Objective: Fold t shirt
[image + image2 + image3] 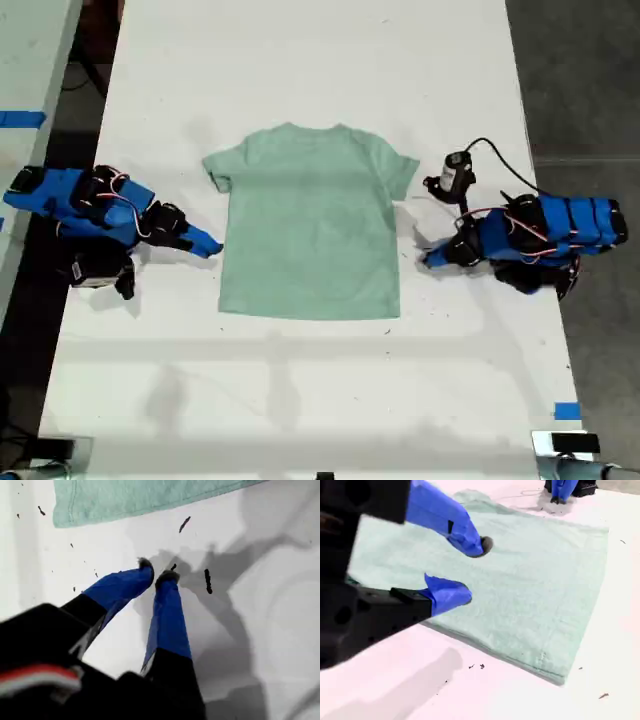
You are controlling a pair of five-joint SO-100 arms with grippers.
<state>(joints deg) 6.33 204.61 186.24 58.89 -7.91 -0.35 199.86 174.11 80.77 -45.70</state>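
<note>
One white table (300, 60), long axis running near to far. One t shirt (310, 230), spread flat at mid-table, neck far, hem near. Two arms lying low, reaching inward. My second gripper (208, 246), at the exterior view's left, sits just beside the shirt's side edge, jaws parted, empty. My first gripper (430, 258), at the exterior view's right, points down near the hem corner, tips nearly together, gripping nothing.

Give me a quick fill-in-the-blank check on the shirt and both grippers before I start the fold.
1. The t shirt lies ___ on the table, unfolded.
2. My second gripper has its jaws ___.
3. My first gripper sits off the shirt on the exterior view's ___ side, holding nothing.

Missing words: flat; open; right
</note>
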